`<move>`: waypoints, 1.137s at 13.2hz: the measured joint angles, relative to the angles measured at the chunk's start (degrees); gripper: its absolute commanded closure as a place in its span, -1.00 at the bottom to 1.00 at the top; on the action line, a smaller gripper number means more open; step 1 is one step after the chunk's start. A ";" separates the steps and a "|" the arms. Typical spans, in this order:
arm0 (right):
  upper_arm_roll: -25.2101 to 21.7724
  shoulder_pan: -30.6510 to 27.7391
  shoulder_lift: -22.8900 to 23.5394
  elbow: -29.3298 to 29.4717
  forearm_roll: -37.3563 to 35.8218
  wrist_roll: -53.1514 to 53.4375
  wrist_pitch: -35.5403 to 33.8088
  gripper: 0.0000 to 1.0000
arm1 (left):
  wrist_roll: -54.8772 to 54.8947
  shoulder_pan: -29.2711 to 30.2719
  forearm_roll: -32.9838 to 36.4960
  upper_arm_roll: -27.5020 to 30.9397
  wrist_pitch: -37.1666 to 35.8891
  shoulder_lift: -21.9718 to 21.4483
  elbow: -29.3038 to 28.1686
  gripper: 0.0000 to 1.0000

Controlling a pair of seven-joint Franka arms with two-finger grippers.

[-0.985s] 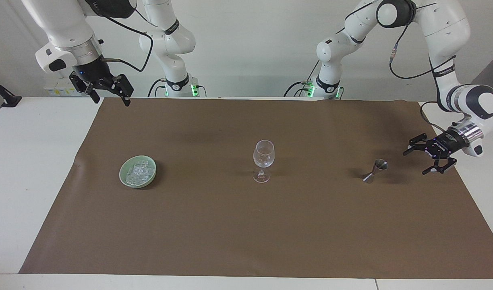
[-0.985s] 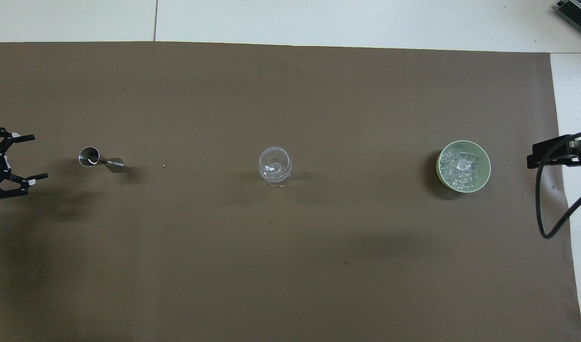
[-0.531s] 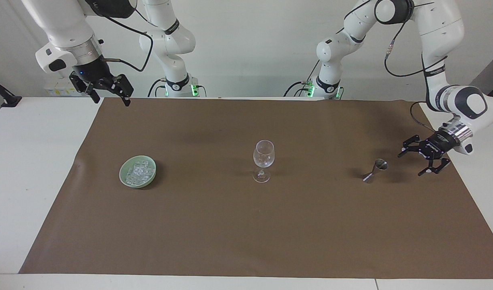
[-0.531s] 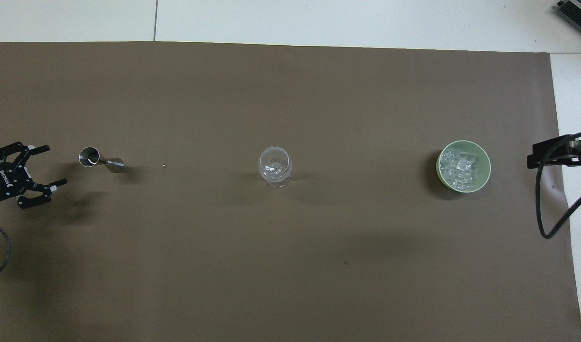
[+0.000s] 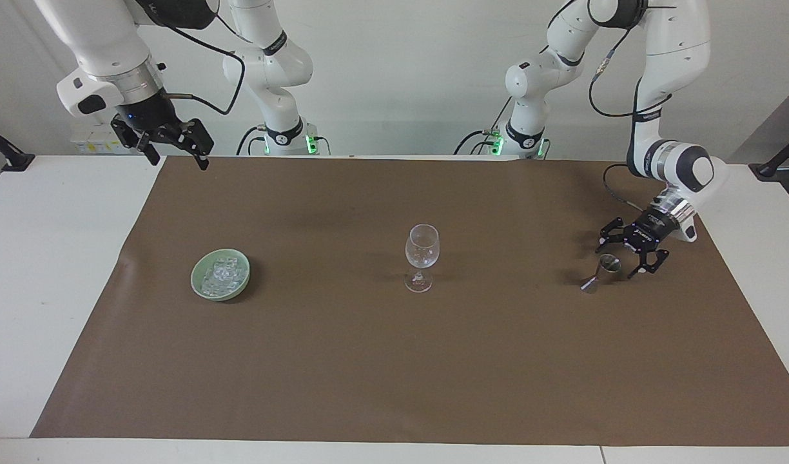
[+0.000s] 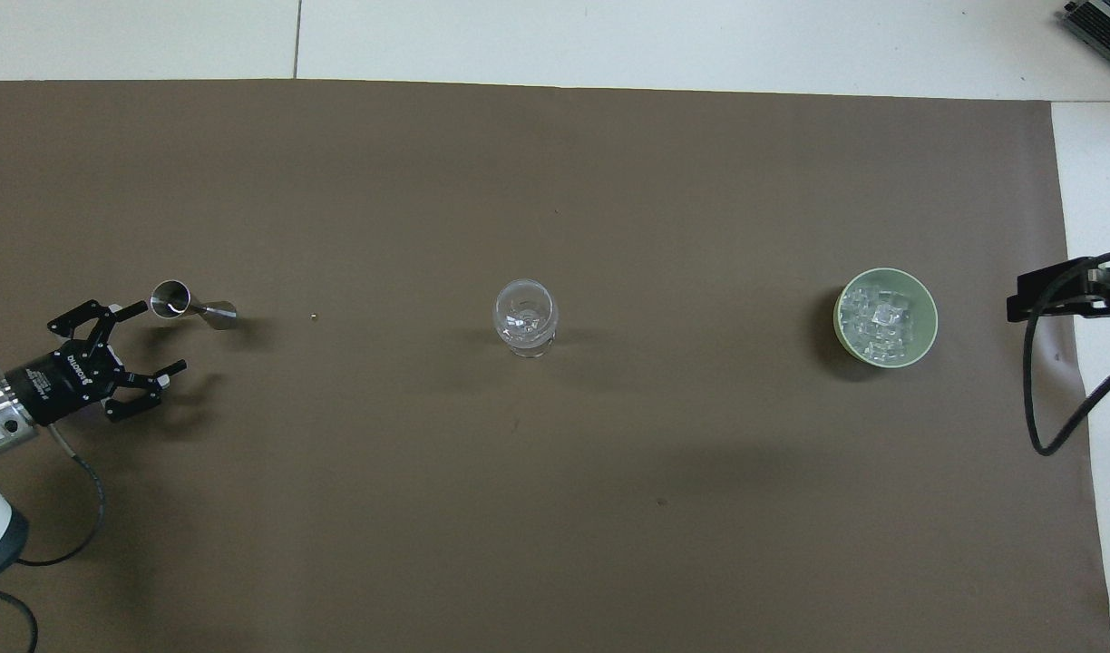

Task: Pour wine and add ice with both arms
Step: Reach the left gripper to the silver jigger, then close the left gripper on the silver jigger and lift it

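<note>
Overhead view: wine glass stands between jigger and ice bowl.

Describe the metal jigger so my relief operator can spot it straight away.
On the brown mat, three things stand in a row; the jigger is the one at the left arm's end, just past the tip of one of the open left gripper's fingers. Unlike the wine glass and green bowl, it is small, steel and hourglass-shaped.

Jigger toward left arm's end; glass mid-mat; ice in bowl toward right arm's end.
</note>
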 measured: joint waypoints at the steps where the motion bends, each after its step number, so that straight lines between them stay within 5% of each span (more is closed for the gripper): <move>1: 0.00 0.00 0.00 0.00 0.00 0.00 0.00 -1.00 | 1.42 -0.48 -2.75 -0.04 0.45 -0.43 -1.55 -1.00; 11: 0.00 0.00 0.00 0.00 0.00 0.00 0.00 -1.00 | 7.86 -6.97 -25.07 -0.26 3.16 -2.04 -6.30 -1.00; 15: 0.00 0.00 0.00 0.00 0.00 0.00 0.00 -1.00 | 8.32 -7.90 -28.08 -0.10 4.13 -2.06 -7.06 -1.00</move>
